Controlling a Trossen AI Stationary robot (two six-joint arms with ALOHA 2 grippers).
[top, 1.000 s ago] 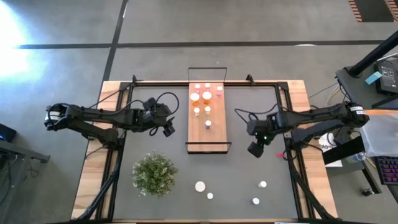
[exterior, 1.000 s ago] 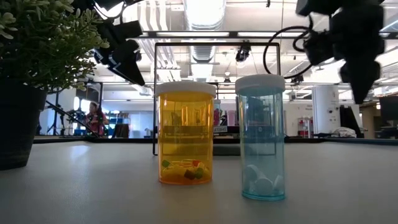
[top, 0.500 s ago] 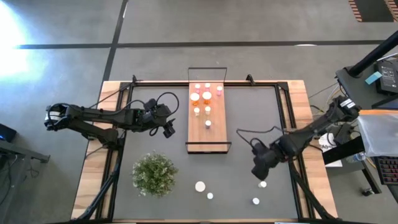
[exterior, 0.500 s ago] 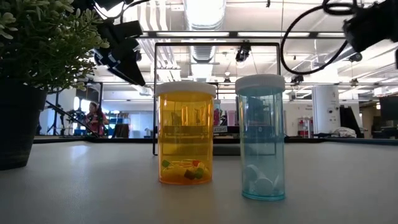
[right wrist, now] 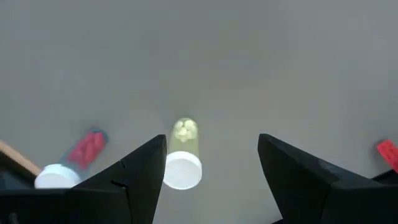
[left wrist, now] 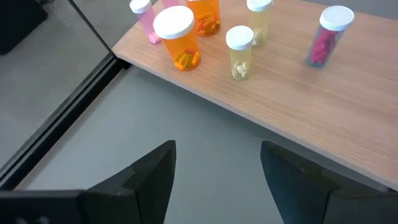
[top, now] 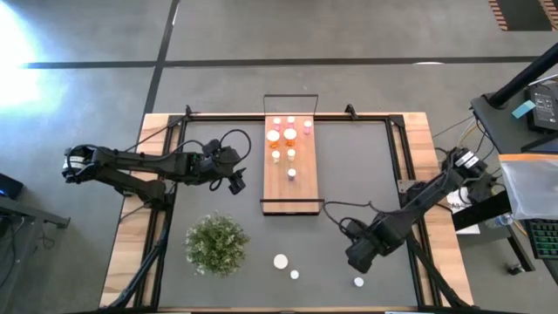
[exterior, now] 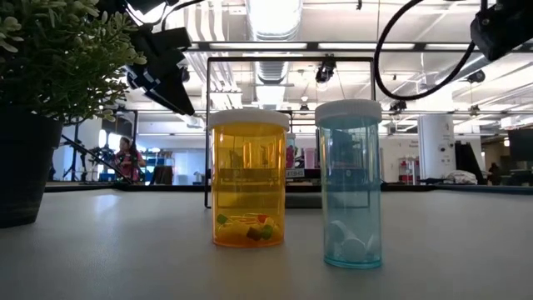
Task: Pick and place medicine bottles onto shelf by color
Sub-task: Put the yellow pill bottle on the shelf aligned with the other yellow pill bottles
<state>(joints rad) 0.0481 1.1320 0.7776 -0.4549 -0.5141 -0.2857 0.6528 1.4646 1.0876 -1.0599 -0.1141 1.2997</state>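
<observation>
Nearest on the bench [top: 349, 166], an orange bottle [exterior: 248, 177] and a blue bottle [exterior: 351, 183] stand upright side by side near the potted plant [top: 215, 243]. The right gripper [right wrist: 211, 165] hangs over the near right area, jaws open and empty, above a pale yellow bottle [right wrist: 183, 153]. Farther back, the shelf [top: 290, 187] carries several bottles [left wrist: 239, 51]. The left gripper [left wrist: 216, 168] waits just beside the shelf, jaws open and holding nothing.

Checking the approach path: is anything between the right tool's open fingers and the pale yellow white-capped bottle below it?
Nothing: the right wrist view shows only bare grey mat between the right tool and the pale yellow bottle, which stands framed between its open fingers.
</observation>
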